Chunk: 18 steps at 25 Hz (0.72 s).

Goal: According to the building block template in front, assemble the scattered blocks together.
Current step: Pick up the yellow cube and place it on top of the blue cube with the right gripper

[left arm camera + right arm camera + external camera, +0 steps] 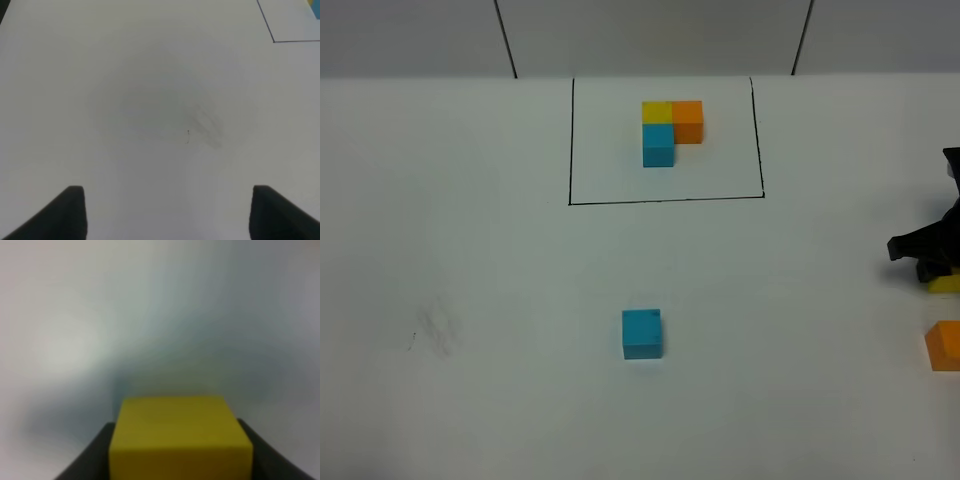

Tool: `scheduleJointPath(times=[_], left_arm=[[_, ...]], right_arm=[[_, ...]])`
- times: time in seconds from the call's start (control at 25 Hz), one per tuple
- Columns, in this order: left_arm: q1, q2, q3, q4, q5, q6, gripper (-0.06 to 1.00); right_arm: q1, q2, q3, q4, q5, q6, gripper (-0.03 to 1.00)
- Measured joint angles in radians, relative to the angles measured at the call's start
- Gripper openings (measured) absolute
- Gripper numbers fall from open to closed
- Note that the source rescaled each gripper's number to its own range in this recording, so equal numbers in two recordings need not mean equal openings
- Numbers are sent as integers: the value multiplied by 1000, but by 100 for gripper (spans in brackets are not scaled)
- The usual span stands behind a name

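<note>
The building block template [670, 130], an L of yellow, orange and blue cubes, sits at the back inside a thin black rectangle. Of the scattered blocks, the sky-blue block [642, 333] lies alone in the middle front. The orange block [945, 346] is cut by the right edge. Just behind it, the yellow block [945, 284] peeks out under my right gripper [932, 262]. In the right wrist view the yellow block [180, 437] fills the gap between the dark fingers of the right gripper [180, 455], which is shut on it. My left gripper [167, 210] is open over bare table.
The white table [470, 250] carries a faint grey smudge [435, 330] at the front left, and the same smudge [205, 125] lies ahead of the left fingers. A corner of the black frame line [274, 41] shows in the left wrist view.
</note>
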Motion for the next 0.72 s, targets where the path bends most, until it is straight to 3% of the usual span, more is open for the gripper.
scheduleJointPath(times=[0.2, 0.36, 0.48, 0.72], left_arm=[[0, 0, 0, 0, 0, 0, 46], [0, 0, 0, 0, 0, 0, 46], [0, 0, 0, 0, 0, 0, 46], [0, 0, 0, 0, 0, 0, 46]], right_arm=[[56, -129, -18, 9, 27, 20, 24], [162, -207, -97, 48, 99, 145, 24], [293, -201, -158, 46, 165, 271, 24], [568, -112, -271, -66, 247, 561, 24]])
